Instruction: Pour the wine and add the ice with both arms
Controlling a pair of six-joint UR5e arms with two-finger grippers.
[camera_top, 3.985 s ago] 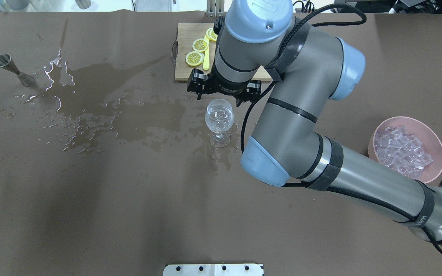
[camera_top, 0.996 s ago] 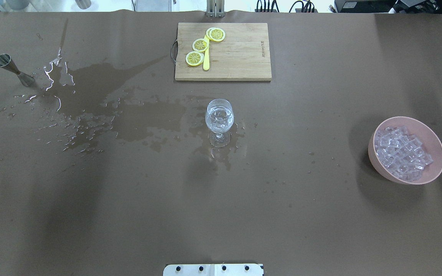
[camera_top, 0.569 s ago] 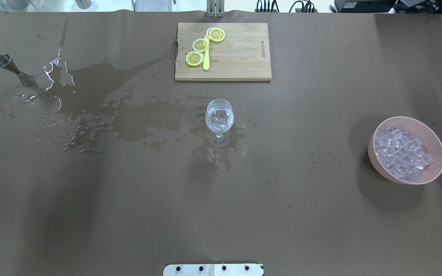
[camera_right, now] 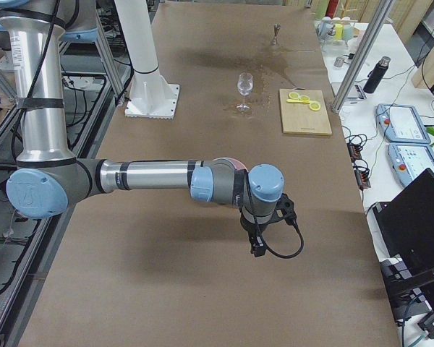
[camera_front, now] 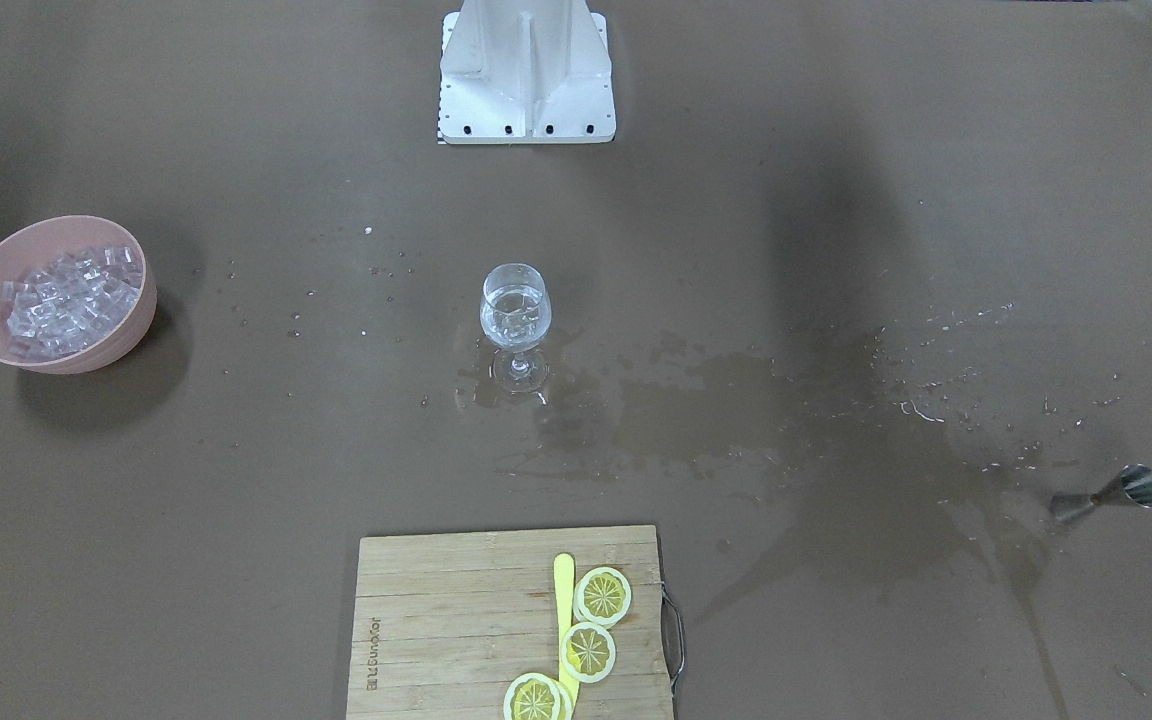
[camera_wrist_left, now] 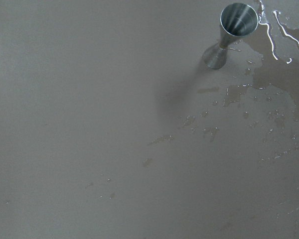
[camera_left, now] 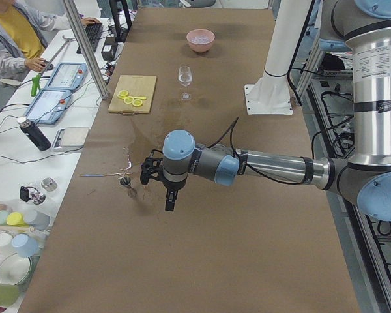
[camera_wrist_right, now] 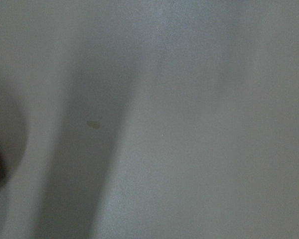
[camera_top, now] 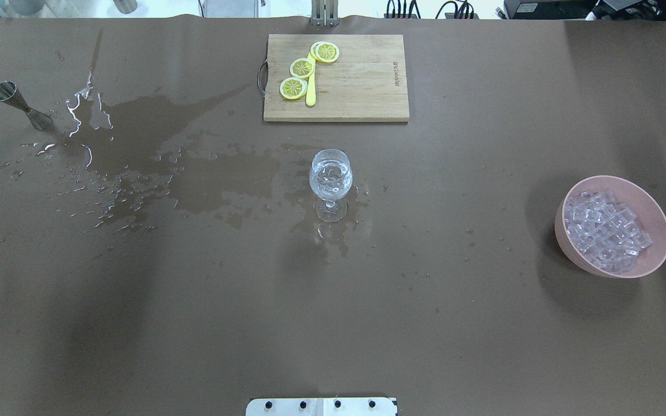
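Observation:
A wine glass [camera_top: 330, 176] stands upright at the table's middle with a small amount of clear wine and some glassy bits in its bowl; it also shows in the front view [camera_front: 515, 305]. The ice [camera_top: 603, 230] fills a pink bowl [camera_top: 659, 254] at the right. My left gripper [camera_left: 171, 202] hangs well above the table near the steel jigger [camera_left: 126, 184]; it is open. My right gripper [camera_right: 258, 249] hovers over bare table near the bowl's end; it is open too. Neither gripper shows in the overhead or front views.
A wooden cutting board [camera_top: 362, 86] with lemon slices [camera_top: 302, 67] and a yellow knife lies at the far middle. The jigger [camera_top: 21, 104] stands at the far left. Spilled liquid [camera_top: 154, 156] spreads from the jigger to the glass. The white base block [camera_front: 526, 70] stands at the near edge.
Earlier the right arm reached over the glass; it has since left the overhead view. Nothing on the table has changed.

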